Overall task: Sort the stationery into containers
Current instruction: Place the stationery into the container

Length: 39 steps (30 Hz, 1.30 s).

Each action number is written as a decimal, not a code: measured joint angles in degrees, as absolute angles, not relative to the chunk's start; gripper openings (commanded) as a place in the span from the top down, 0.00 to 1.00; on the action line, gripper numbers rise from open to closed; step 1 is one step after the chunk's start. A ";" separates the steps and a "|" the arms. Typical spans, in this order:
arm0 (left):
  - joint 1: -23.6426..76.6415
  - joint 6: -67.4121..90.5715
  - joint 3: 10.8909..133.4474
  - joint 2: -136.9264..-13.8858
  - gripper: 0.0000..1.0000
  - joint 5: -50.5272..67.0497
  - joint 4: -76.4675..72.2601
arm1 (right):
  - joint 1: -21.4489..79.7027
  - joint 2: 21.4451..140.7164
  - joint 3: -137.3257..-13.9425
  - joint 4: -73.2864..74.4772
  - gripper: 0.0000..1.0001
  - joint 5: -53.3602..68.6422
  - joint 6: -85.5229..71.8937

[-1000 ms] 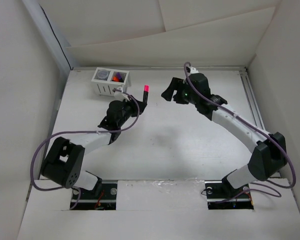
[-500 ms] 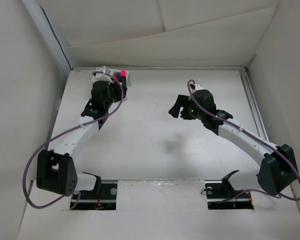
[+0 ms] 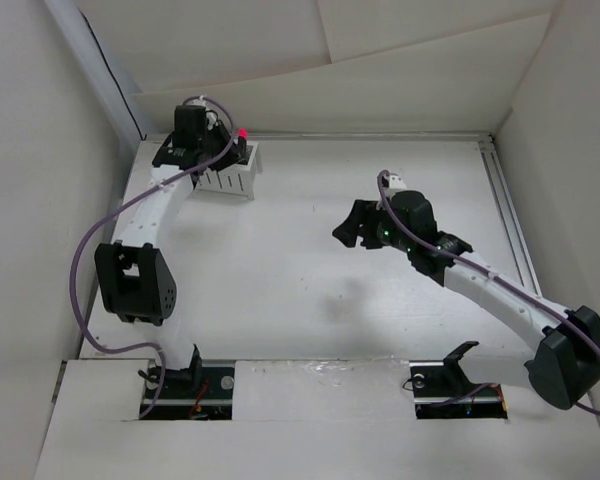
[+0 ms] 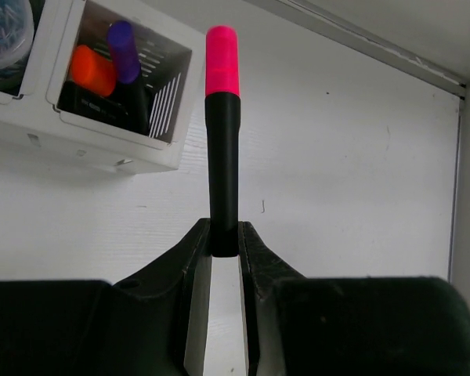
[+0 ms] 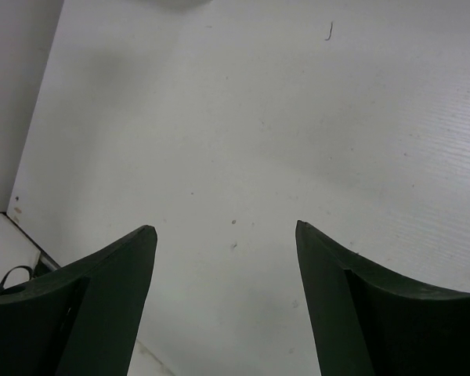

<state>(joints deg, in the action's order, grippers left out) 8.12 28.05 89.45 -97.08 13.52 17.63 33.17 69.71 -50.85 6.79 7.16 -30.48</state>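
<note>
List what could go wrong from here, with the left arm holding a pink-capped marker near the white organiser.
1. The left gripper pinches the marker only at its lower end, so it may pivot or slip.
2. The nearest organiser compartment already holds an orange piece and a purple piece; the marker could jam against them.
3. In the wrist view the marker appears beside the organiser, not over it; releasing now would likely miss.
</note>
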 measured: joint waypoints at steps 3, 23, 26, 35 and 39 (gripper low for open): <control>6.35 27.55 95.15 -100.01 1.00 16.27 22.57 | 33.61 69.71 -50.35 6.74 0.22 7.66 -30.68; 3.90 20.40 130.76 -120.62 1.00 10.24 54.04 | 34.26 67.09 -49.65 5.52 0.22 7.99 -31.31; 3.95 19.97 131.31 -122.06 1.00 9.96 55.66 | 34.28 67.09 -49.65 5.52 0.22 7.99 -31.31; 4.03 19.14 131.31 -123.92 1.00 9.93 57.32 | 34.98 67.09 -49.65 5.50 0.22 8.01 -31.31; 4.03 18.98 131.33 -123.98 0.99 10.46 57.28 | 35.00 67.09 -49.65 5.50 0.22 8.01 -31.31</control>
